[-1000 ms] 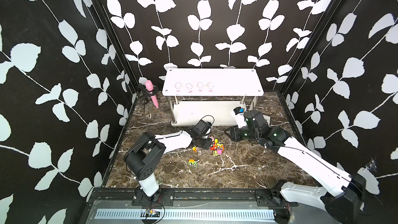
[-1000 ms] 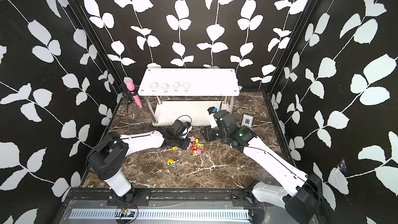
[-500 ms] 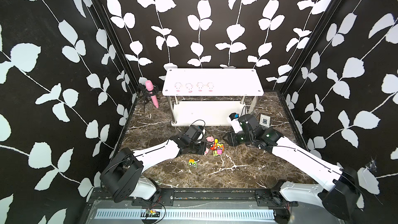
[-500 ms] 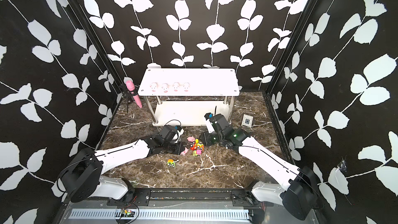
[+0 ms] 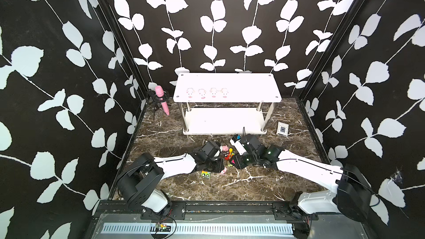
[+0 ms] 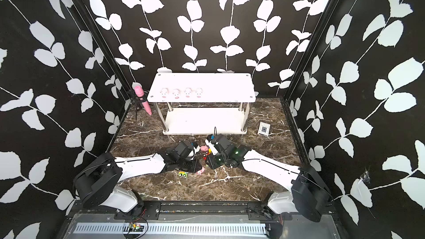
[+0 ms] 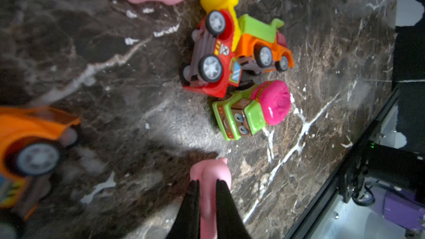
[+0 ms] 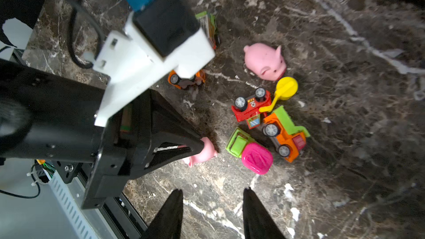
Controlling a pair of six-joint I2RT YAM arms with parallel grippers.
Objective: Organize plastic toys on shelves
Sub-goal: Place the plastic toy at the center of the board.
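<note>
On the marble floor [image 5: 253,180] before the shelves [image 5: 241,83], the left gripper [image 7: 208,181], shut and nearer the rack a second ago, is now set down with fingers [image 7: 188,203] parted around a pig [image 7: 210,168]; a firm clamp cannot be confirmed. The right gripper [image 8: 212,190] is held apart, empty. A fifth pig's pickup is thus likely prepared.

- Pink microphone [image 5: 162,98] on a black stand, left of centre in both top views.
- White-and-blue card box [image 5: 282,129] flat on the marble counter [image 5: 230,187], right of centre.
- Black leaf-patterned walls [image 5: 69,65].
</note>
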